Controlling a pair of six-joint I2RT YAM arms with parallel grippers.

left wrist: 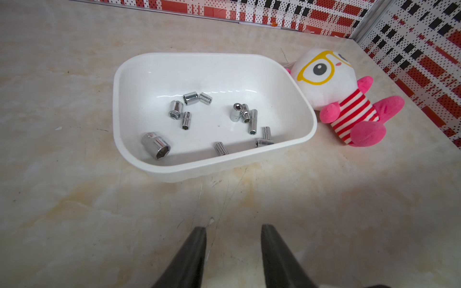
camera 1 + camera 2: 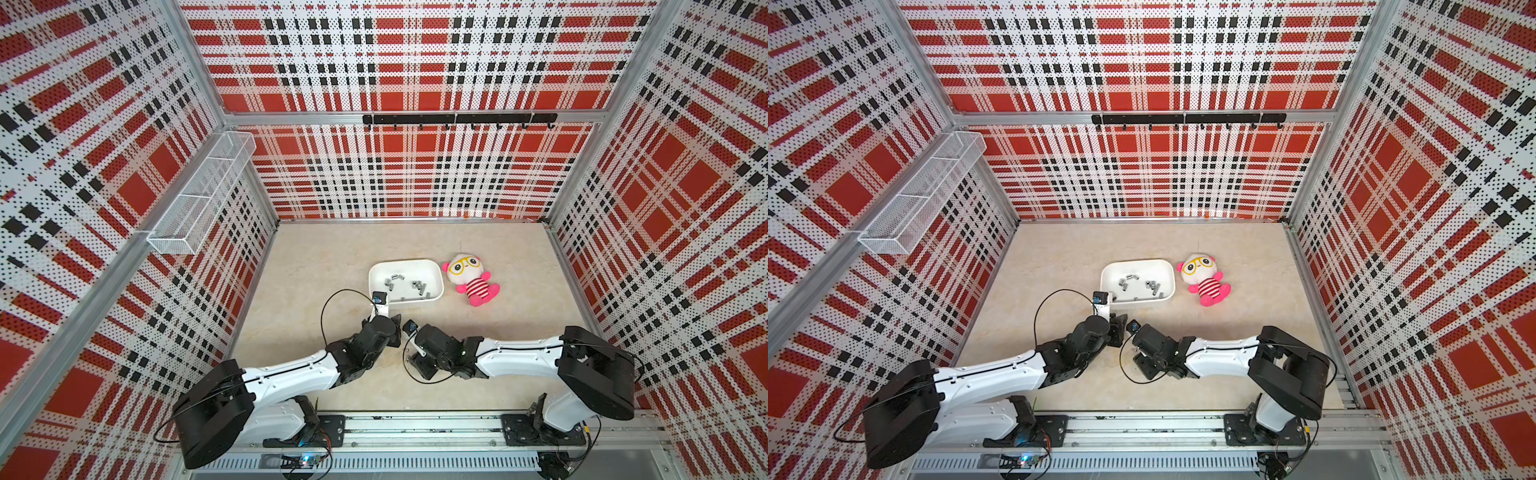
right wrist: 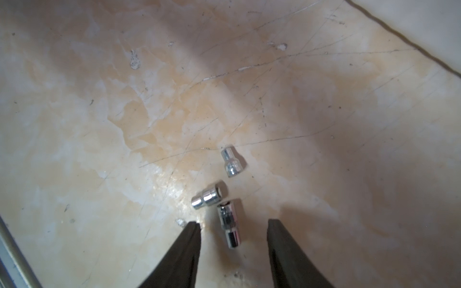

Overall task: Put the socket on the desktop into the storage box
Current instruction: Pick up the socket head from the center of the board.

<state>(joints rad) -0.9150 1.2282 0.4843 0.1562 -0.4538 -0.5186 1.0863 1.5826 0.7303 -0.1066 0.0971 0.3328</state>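
On the table (image 2: 332, 257) below the storage box (image 2: 415, 299) in a top view, the right gripper (image 3: 233, 222) stands spread and empty astride the nearest socket (image 3: 229, 225), whose length runs along the fingers (image 3: 184, 249).

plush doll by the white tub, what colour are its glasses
Yellow glasses on the pink and white plush doll, clearest in the left wrist view.
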